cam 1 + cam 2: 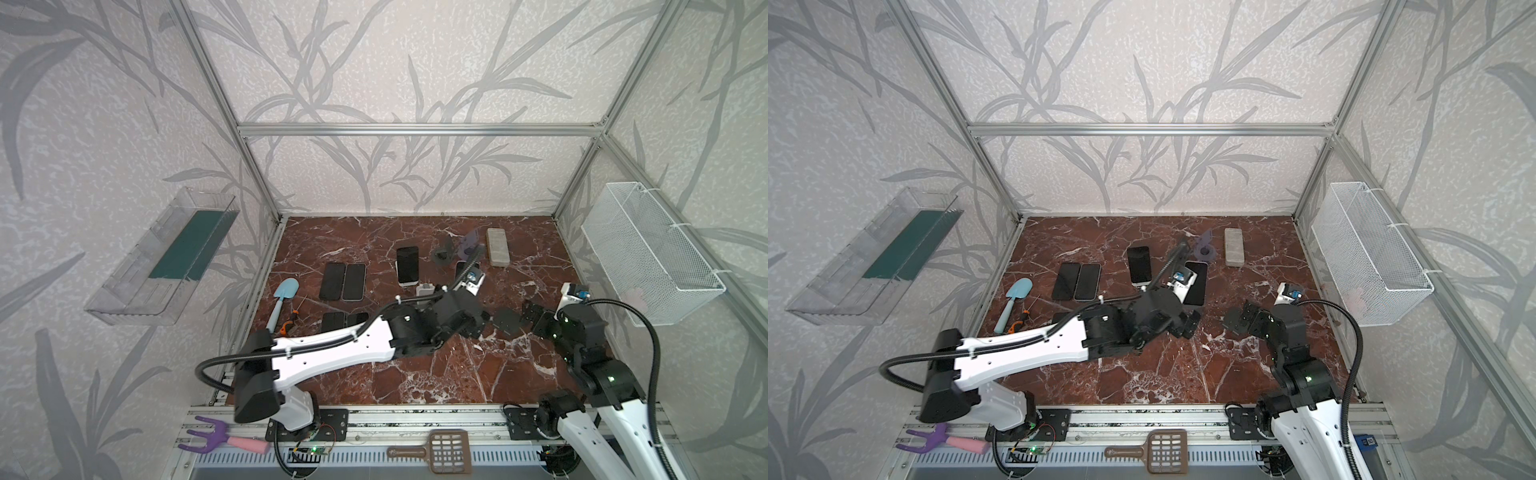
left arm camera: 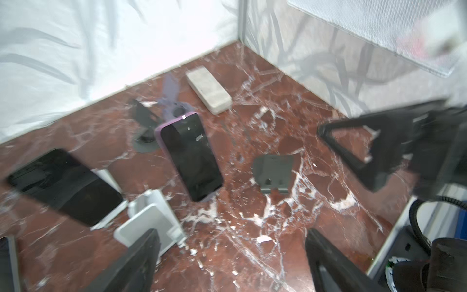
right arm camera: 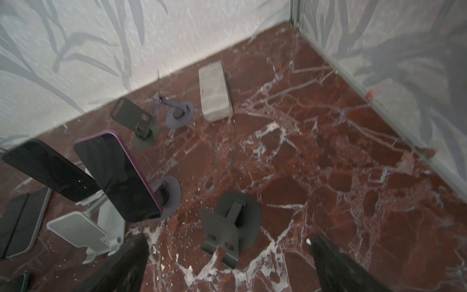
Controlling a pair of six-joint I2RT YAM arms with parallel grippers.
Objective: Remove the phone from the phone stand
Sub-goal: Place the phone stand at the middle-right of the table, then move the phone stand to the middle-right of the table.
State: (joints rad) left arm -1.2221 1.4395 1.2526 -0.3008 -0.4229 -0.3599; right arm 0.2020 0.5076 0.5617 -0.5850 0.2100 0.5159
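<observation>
Two phones lean on stands mid-table. A purple-cased phone [image 2: 189, 156] [image 3: 118, 174] rests on a purple phone stand [image 3: 170, 194]. A black phone [image 1: 407, 266] [image 3: 48, 172] sits on a white stand beside it. My left gripper [image 2: 232, 260] [image 1: 482, 322] hovers open above the marble with nothing between its fingers, short of the purple-cased phone. My right gripper [image 3: 230, 265] [image 1: 530, 313] is also open and empty, just to the right of an empty dark stand [image 3: 230, 225]. In the top views my left wrist partly covers the purple-cased phone [image 1: 1198, 282].
An empty white stand [image 2: 151, 222] stands by my left finger. Near the back wall are a dark stand [image 3: 134, 118], a purple stand [image 3: 177, 113] and a grey block [image 1: 497, 246]. Flat phones [image 1: 343, 281] and a blue trowel [image 1: 282, 303] lie left. A wire basket [image 1: 648, 249] hangs right.
</observation>
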